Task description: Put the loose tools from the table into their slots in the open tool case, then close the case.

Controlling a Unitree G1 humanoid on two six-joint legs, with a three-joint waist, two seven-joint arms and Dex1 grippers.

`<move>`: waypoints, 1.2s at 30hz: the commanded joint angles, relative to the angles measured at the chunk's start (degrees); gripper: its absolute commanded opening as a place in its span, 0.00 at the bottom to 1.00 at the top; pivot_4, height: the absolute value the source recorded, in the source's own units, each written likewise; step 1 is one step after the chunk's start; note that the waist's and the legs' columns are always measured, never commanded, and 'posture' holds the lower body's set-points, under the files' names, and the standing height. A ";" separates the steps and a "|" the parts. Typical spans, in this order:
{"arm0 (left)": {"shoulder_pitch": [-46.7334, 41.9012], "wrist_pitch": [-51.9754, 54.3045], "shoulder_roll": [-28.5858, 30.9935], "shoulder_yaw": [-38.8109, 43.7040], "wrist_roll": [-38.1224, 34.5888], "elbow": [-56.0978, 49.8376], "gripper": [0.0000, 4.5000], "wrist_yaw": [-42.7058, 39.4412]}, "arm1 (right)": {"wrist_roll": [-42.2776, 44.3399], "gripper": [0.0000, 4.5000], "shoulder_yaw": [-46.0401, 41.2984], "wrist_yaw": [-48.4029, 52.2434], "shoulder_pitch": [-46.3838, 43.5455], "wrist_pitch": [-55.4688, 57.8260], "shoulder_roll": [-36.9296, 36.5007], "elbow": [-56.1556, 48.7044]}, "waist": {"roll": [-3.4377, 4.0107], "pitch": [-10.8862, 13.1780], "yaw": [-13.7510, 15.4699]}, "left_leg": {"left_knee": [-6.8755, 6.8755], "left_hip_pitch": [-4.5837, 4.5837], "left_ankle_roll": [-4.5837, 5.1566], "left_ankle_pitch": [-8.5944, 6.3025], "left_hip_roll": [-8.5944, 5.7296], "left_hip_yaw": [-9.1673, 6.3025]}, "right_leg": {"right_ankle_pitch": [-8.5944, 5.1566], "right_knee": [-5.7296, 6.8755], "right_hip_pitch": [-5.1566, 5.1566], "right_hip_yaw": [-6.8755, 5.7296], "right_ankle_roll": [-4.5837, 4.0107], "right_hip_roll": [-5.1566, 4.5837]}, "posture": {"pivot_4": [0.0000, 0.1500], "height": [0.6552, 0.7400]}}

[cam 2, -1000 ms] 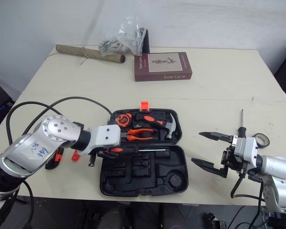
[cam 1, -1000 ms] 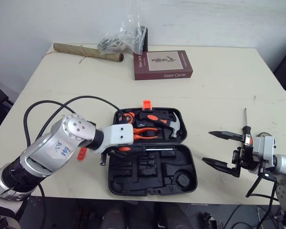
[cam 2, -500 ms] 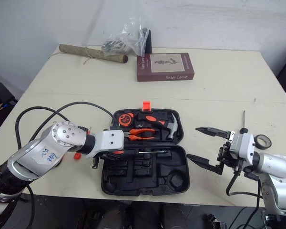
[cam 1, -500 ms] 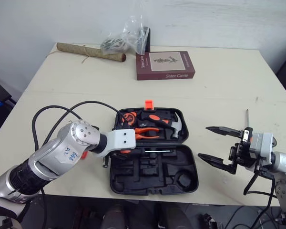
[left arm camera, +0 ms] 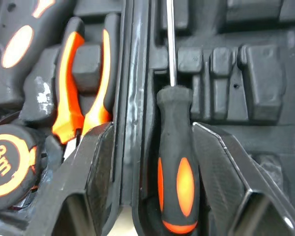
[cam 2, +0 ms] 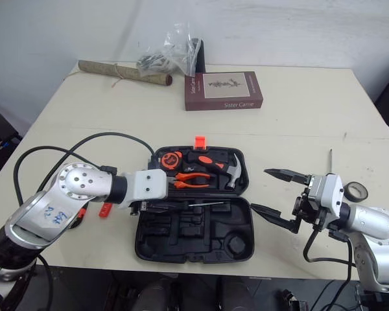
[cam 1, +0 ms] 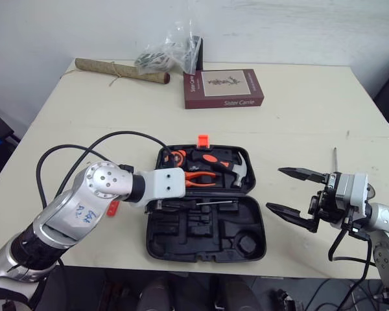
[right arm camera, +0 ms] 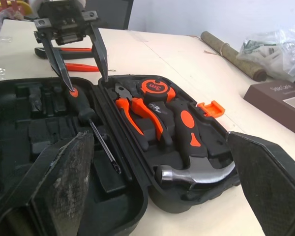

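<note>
both head views are looking forward and down over the bench (cam 1: 298, 129) from well back. the left wrist view is looking straight down, very near, onto the tool case (left arm camera: 132, 98) hinge. the right wrist view is looking low across the bench, farther off. all are sharing the tool case.

Black tool case (cam 1: 207, 227) lying open, black-orange screwdriver (left arm camera: 176, 172) resting beside its hinge, pliers (cam 1: 198, 178), hammer (cam 1: 238, 170), tape measure (cam 1: 176, 155) sitting slotted, loose screwdriver (cam 1: 334, 161) lying at 3 o'clock
</note>
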 commanded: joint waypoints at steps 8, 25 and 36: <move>16.13 -13.52 -15.89 9.45 -6.81 6.71 0.00 7.33 | -0.36 1.00 -1.00 -1.79 2.28 -1.17 1.67 -0.30 | 0.00 0.00 0.03 | 0.05 0.01 0.04 -0.03 0.00 -0.04 | 0.01 0.00 0.05 -0.06 0.02 -0.05 | 1.00 1.00; 12.87 -11.23 -14.58 -2.26 1.80 14.37 0.00 5.89 | -0.70 1.00 -3.28 -2.86 5.14 -3.90 1.81 1.92 | 0.05 -0.09 1.37 | 0.06 0.10 0.11 -0.09 -0.05 0.00 | 0.03 -0.02 0.17 -0.07 0.05 -0.13 | 1.00 1.00; 5.76 -8.16 -13.00 -7.27 4.93 19.64 0.00 3.24 | -0.18 1.00 -4.35 -5.32 7.37 -4.25 4.09 1.77 | 0.36 -0.57 1.94 | 0.12 0.21 0.16 -0.12 -0.11 0.01 | 0.06 -0.06 0.35 -0.05 0.11 -0.17 | 1.00 1.00</move>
